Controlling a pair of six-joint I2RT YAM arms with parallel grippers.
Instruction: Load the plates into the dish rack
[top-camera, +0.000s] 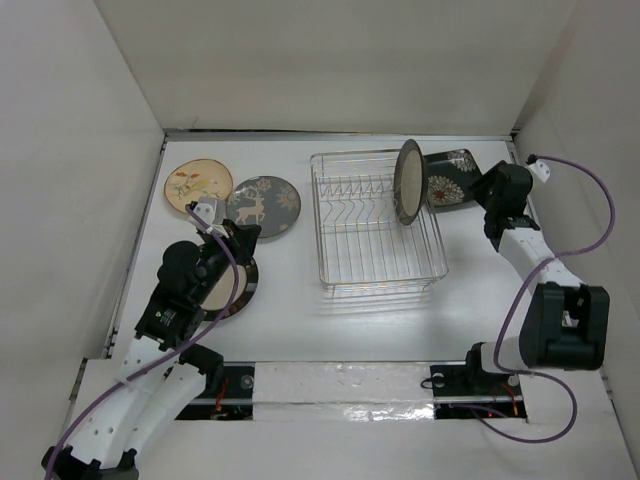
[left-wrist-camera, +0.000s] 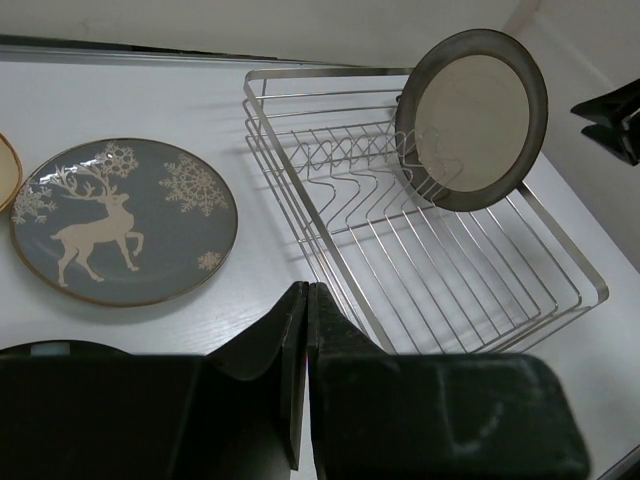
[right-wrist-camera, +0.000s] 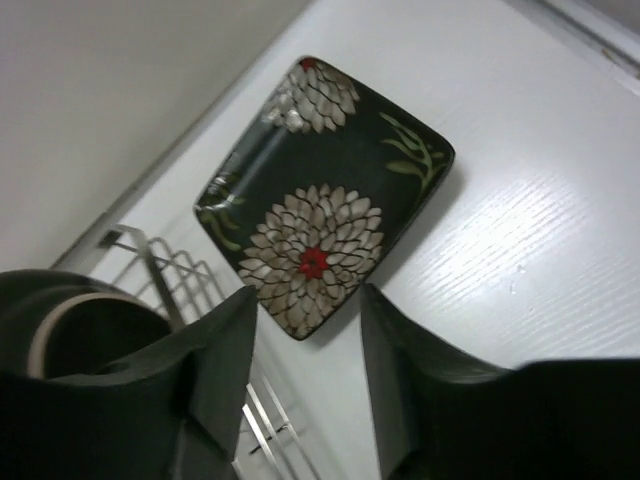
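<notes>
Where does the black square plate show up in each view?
Top external: square plate lies upper right, just right of the rack.
Left wrist: not in it.
Right wrist: centre of the picture, beyond the open right gripper.
Shared landmark: the rack, centre in both the top and left wrist views, lower left in the right wrist view.

No readable text, labels, brands or numbers on anything in view.

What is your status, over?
Left gripper shut, empty; right gripper open near square plate. One plate standing in rack, four on table. Nothing blocks rack.
</notes>
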